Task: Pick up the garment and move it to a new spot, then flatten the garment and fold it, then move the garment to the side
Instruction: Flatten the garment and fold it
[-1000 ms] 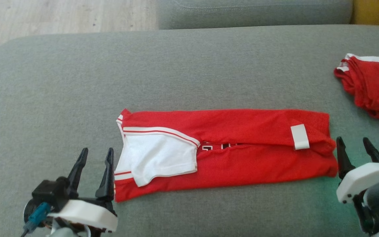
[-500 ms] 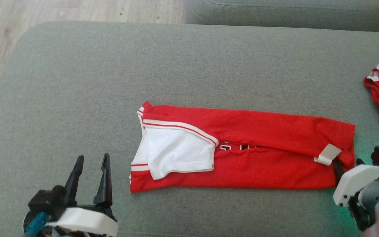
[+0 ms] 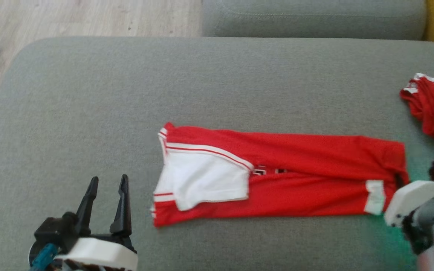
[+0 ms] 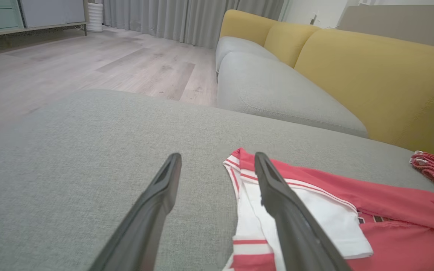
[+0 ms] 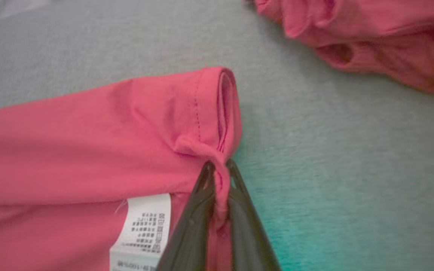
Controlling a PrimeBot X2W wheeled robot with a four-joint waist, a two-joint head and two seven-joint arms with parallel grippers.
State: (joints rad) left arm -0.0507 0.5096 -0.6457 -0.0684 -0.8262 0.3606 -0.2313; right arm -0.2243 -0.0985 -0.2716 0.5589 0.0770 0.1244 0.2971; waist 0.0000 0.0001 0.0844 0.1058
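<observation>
1. A red garment (image 3: 296, 177), folded into a long strip, lies across a grey sofa cushion (image 3: 217, 82).
2. The right hand (image 5: 219, 177) pinches its right-end hem, closed tight; the left hand (image 3: 109, 178) gapes empty beside the left end.
3. Thin, limp cloth: it would likely sag unless held at both ends.

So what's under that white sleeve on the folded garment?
Red body fabric of the garment shows around the white sleeve. A print peeks out beside it; the rest is covered.
</observation>
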